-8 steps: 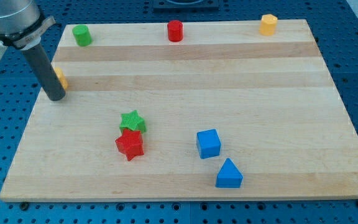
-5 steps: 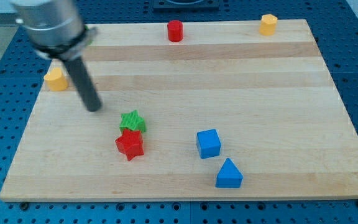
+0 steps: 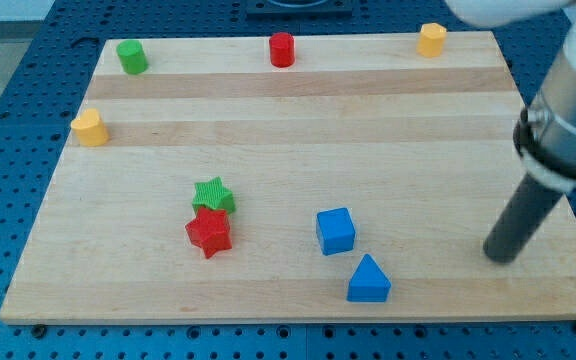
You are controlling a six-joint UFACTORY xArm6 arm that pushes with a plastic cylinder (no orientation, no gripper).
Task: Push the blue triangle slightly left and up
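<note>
You can see my tip (image 3: 503, 258) resting on the wooden board (image 3: 298, 130) near its right edge in the view, well apart from every block; there are no jaws on this arm, only a straight dark rod, so nothing is gripped. The blue triangle (image 3: 369, 280) lies near the view's bottom edge of the board, well to the view's left of my tip and a little lower, with bare wood between the two. Just above the triangle and slightly to its left sits the blue cube (image 3: 335, 230), close to it but not touching. Further to the view's left, the red star (image 3: 209, 232) and the green star (image 3: 213, 194) sit pressed together, the green one on the upper side. A yellow block (image 3: 89, 128) stands at the board's left edge. Along the view's top edge you find a green cylinder (image 3: 132, 56) at the left, a red cylinder (image 3: 282, 49) near the middle, and a second yellow block (image 3: 431, 39) towards the right. No containers show on the board
</note>
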